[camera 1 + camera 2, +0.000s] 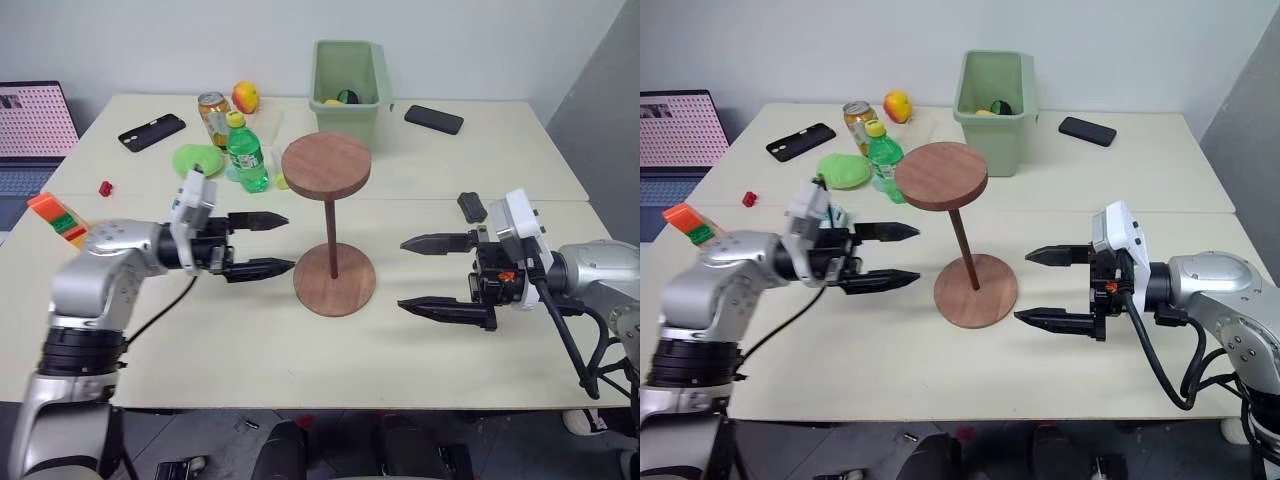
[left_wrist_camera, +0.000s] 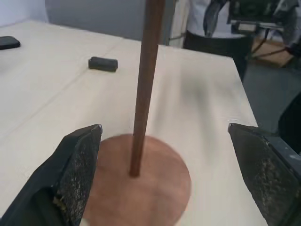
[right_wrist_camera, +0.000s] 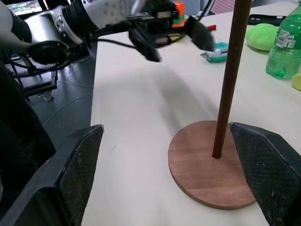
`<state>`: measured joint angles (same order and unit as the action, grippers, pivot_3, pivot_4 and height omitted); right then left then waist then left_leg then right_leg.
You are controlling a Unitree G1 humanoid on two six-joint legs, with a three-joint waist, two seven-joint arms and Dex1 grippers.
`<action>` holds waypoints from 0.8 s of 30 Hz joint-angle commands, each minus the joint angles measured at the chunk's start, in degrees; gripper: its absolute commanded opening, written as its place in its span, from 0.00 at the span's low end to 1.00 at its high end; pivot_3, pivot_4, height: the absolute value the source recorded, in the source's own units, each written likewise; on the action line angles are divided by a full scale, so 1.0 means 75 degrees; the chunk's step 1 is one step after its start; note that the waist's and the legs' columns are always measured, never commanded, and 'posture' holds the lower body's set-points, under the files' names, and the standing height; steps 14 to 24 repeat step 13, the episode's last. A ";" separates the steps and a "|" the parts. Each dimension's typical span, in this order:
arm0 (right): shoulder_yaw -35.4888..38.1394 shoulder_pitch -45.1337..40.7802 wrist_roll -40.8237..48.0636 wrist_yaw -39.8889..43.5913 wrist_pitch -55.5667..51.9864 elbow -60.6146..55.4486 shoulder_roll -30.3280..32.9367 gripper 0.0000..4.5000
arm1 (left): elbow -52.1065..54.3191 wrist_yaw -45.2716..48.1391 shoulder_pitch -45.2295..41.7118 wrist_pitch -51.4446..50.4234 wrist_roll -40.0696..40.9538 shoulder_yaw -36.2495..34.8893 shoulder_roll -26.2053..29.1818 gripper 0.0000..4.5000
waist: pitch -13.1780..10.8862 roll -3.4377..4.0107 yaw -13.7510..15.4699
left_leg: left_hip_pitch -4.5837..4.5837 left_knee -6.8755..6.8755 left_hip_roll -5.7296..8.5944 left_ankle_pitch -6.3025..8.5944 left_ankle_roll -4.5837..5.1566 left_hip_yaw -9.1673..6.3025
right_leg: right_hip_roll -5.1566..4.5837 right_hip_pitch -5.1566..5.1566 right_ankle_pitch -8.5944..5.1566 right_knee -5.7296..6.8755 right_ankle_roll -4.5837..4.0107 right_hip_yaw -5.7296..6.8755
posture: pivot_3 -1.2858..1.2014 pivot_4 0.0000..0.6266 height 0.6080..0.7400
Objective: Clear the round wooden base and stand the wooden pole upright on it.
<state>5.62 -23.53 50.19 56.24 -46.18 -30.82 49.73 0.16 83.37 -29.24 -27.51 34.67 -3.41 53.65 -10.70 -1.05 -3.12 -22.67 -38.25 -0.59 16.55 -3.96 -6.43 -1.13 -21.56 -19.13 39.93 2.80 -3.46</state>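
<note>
Wooden pole point(image 1: 331, 236) — upright in the round wooden base point(image 1: 335, 281), mid-table, disc end uppermost | left gripper point(image 1: 268, 243) — fingers spread wide, empty, just beside the pole | right gripper point(image 1: 424, 276) — fingers apart, empty, opposite side.

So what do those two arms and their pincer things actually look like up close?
Both arms are rounded silver-grey metal shells with black joints and black cables looping beside them. Each wrist carries a white boxy block. The left tool and right tool each end in two long, pointed black fingers with rough, grainy inner pads. The right wrist also has a small orange mark.
</note>
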 commanded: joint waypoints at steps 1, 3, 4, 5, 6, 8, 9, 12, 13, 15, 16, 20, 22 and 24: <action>0.0270 0.0060 -0.0118 0.0336 0.0293 0.0081 0.0288 1.00 | 0.0435 0.0744 -0.0245 -0.0685 0.0521 -0.0459 0.0931 1.00 | -0.0001 0.0002 0.0002 | 0.0000 0.0011 0.0000 0.0000 0.0000 0.0003 | 0.0000 -0.0006 0.0000 -0.0003 0.0000 -0.0003 | 0.52 0.24 1.00; 0.0316 0.0099 -0.0199 0.0469 0.0365 0.0217 0.0446 1.00 | 0.0490 0.0939 -0.0268 -0.0667 0.0610 -0.0623 0.1203 1.00 | -0.0002 0.0004 0.0038 | -0.0001 0.0014 -0.0001 0.0000 0.0001 0.0000 | 0.0000 -0.0006 -0.0001 -0.0004 0.0000 0.0003 | 0.52 0.24 1.00; 0.0329 0.0119 -0.0270 0.0522 0.0403 0.0282 0.0526 1.00 | 0.0562 0.1034 -0.0207 -0.0684 0.0638 -0.0691 0.1340 1.00 | -0.0003 0.0005 0.0041 | -0.0002 0.0014 -0.0001 0.0000 0.0001 -0.0001 | 0.0000 -0.0006 -0.0001 -0.0006 0.0000 0.0005 | 0.52 0.24 1.00; 0.0332 0.0129 -0.0321 0.0559 0.0433 0.0325 0.0576 1.00 | 0.0613 0.1088 -0.0158 -0.0706 0.0654 -0.0730 0.1427 1.00 | -0.0003 0.0006 0.0039 | -0.0002 0.0015 -0.0001 0.0000 0.0001 0.0002 | 0.0000 -0.0006 -0.0001 -0.0006 0.0000 0.0002 | 0.52 0.24 1.00; 0.0331 0.0139 -0.0381 0.0598 0.0465 0.0372 0.0648 1.00 | 0.0699 0.1153 -0.0039 -0.0647 0.0695 -0.0772 0.1558 1.00 | -0.0003 0.0006 0.0032 | -0.0002 0.0015 -0.0001 0.0000 0.0001 0.0004 | 0.0000 -0.0008 -0.0001 -0.0005 0.0000 -0.0001 | 0.52 0.24 1.00; 0.0355 0.0132 -0.0476 0.0767 0.0535 0.0497 0.0852 1.00 | 0.0855 0.1208 0.0180 -0.0582 0.0727 -0.0868 0.1757 1.00 | -0.0005 0.0009 0.0002 | -0.0002 0.0018 -0.0005 0.0001 0.0001 0.0006 | 0.0001 -0.0010 -0.0001 -0.0006 0.0000 -0.0002 | 0.52 0.24 1.00; 0.0369 0.0122 -0.0507 0.0826 0.0552 0.0555 0.0938 1.00 | 0.0903 0.1211 0.0265 -0.0558 0.0712 -0.0930 0.1788 1.00 | -0.0006 0.0010 -0.0003 | -0.0001 0.0020 -0.0004 0.0001 0.0002 0.0012 | 0.0001 -0.0015 -0.0001 -0.0003 0.0000 -0.0008 | 0.52 0.24 1.00; 0.0360 0.0085 -0.0605 0.0984 0.0617 0.0701 0.1089 1.00 | 0.0995 0.1196 0.0473 -0.0588 0.0759 -0.1066 0.1790 1.00 | -0.0006 0.0010 -0.0009 | -0.0001 0.0021 -0.0008 0.0001 0.0002 0.0012 | 0.0005 -0.0017 -0.0001 -0.0001 0.0000 -0.0008 | 0.52 0.24 1.00; 0.0354 0.0081 -0.0616 0.1013 0.0633 0.0721 0.1106 1.00 | 0.1015 0.1193 0.0508 -0.0608 0.0776 -0.1091 0.1790 1.00 | -0.0006 0.0010 -0.0009 | -0.0001 0.0021 -0.0008 0.0001 0.0002 0.0015 | 0.0005 -0.0017 -0.0001 -0.0001 0.0000 -0.0010 | 0.52 0.24 1.00; 0.0354 0.0081 -0.0616 0.1013 0.0633 0.0721 0.1106 1.00 | 0.1015 0.1193 0.0508 -0.0608 0.0776 -0.1091 0.1790 1.00 | -0.0006 0.0010 -0.0009 | -0.0001 0.0021 -0.0008 0.0001 0.0002 0.0015 | 0.0005 -0.0017 -0.0001 -0.0001 0.0000 -0.0010 | 0.52 0.24 1.00; 0.0354 0.0081 -0.0616 0.1013 0.0633 0.0721 0.1106 1.00 | 0.1015 0.1193 0.0508 -0.0608 0.0776 -0.1091 0.1790 1.00 | -0.0006 0.0010 -0.0009 | -0.0001 0.0021 -0.0008 0.0001 0.0002 0.0015 | 0.0005 -0.0017 -0.0001 -0.0001 0.0000 -0.0010 | 0.52 0.24 1.00; 0.0354 0.0081 -0.0616 0.1013 0.0633 0.0721 0.1106 1.00 | 0.1015 0.1193 0.0508 -0.0608 0.0776 -0.1091 0.1790 1.00 | -0.0006 0.0010 -0.0009 | -0.0001 0.0021 -0.0008 0.0001 0.0002 0.0015 | 0.0005 -0.0017 -0.0001 -0.0001 0.0000 -0.0010 | 0.52 0.24 1.00; 0.0354 0.0081 -0.0616 0.1013 0.0633 0.0721 0.1106 1.00 | 0.1015 0.1193 0.0508 -0.0608 0.0776 -0.1091 0.1790 1.00 | -0.0006 0.0010 -0.0009 | -0.0001 0.0021 -0.0008 0.0001 0.0002 0.0015 | 0.0005 -0.0017 -0.0001 -0.0001 0.0000 -0.0010 | 0.52 0.24 1.00; 0.0354 0.0081 -0.0616 0.1013 0.0633 0.0721 0.1106 1.00 | 0.1015 0.1193 0.0508 -0.0608 0.0776 -0.1091 0.1790 1.00 | -0.0006 0.0010 -0.0009 | -0.0001 0.0021 -0.0008 0.0001 0.0002 0.0015 | 0.0005 -0.0017 -0.0001 -0.0001 0.0000 -0.0010 | 0.52 0.24 1.00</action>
